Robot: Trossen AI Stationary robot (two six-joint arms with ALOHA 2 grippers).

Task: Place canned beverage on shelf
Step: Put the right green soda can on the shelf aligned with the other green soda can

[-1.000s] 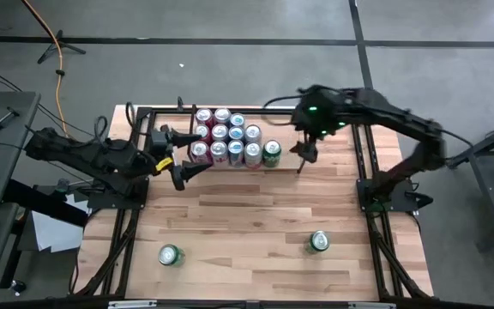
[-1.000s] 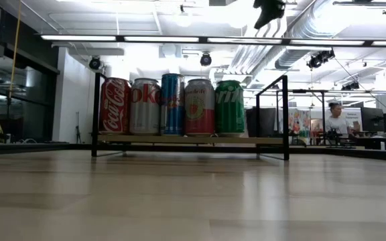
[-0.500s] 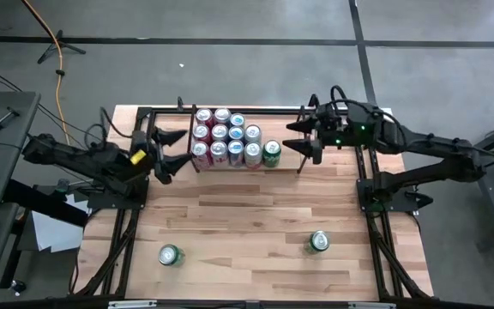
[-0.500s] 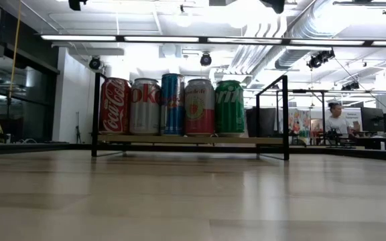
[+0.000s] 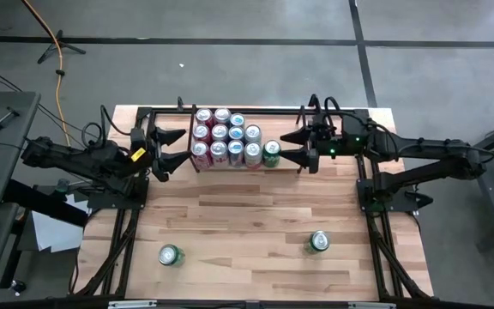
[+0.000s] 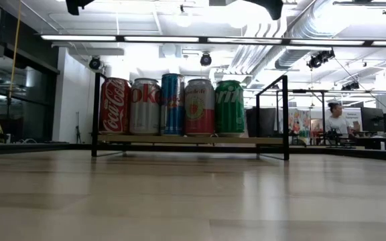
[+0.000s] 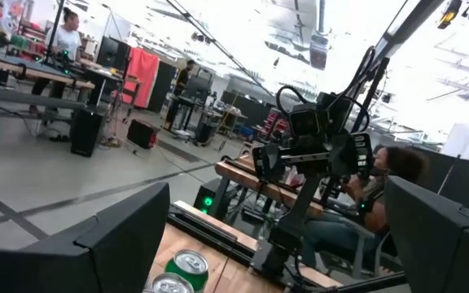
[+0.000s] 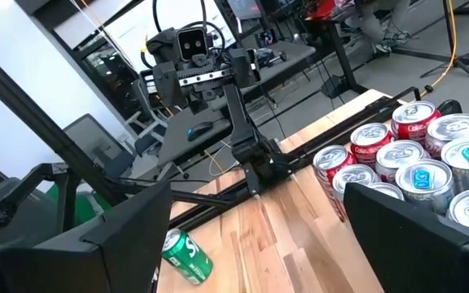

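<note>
Shelf (image 5: 230,146): at the table's far edge, packed with upright cans; green can (image 5: 271,153) at its right end.
Loose cans: two near the front edge (image 5: 170,255), (image 5: 318,241), neither grasped.
Left gripper (image 5: 163,150): jaws spread, empty, beside the shelf's left end.
Right gripper (image 5: 303,148): spread, empty, beside its right end.
Risk: a sideways sweep could topple shelved cans.
Views: the low view shows can labels; only the high view shows both loose cans.
</note>
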